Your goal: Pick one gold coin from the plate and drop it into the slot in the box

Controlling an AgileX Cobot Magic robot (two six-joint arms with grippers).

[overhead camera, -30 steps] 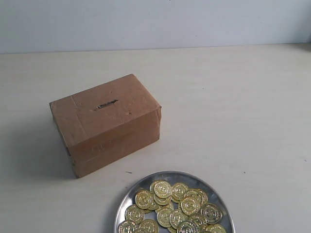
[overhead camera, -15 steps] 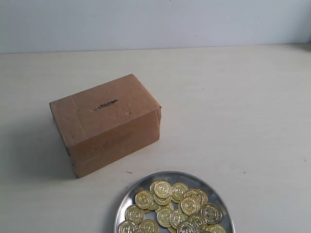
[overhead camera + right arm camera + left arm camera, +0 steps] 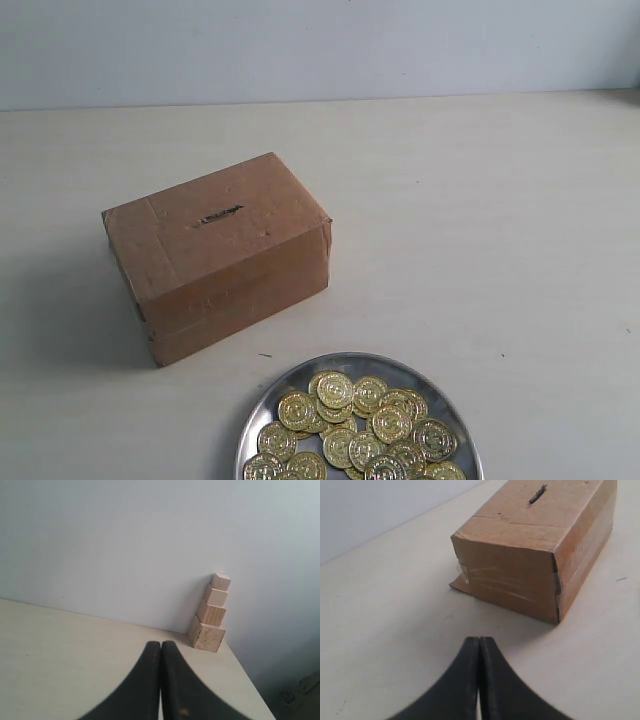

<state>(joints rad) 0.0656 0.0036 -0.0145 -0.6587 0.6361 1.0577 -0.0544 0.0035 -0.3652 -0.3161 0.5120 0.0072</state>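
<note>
A brown cardboard box (image 3: 215,255) stands left of centre on the pale table, its dark slot (image 3: 220,214) on the top face. The silver plate (image 3: 268,405) lies at the front edge, piled with several gold coins (image 3: 360,432). Neither gripper shows in the exterior view. In the left wrist view my left gripper (image 3: 479,641) is shut with nothing in it, a short way from the box (image 3: 540,555); the slot (image 3: 537,494) shows on top. My right gripper (image 3: 161,645) is shut and empty, facing the wall over bare table.
A stack of wooden blocks (image 3: 210,614) stands against the wall by the table's far corner in the right wrist view. The table edge (image 3: 250,680) drops off just beside it. The pale wall runs along the table's back.
</note>
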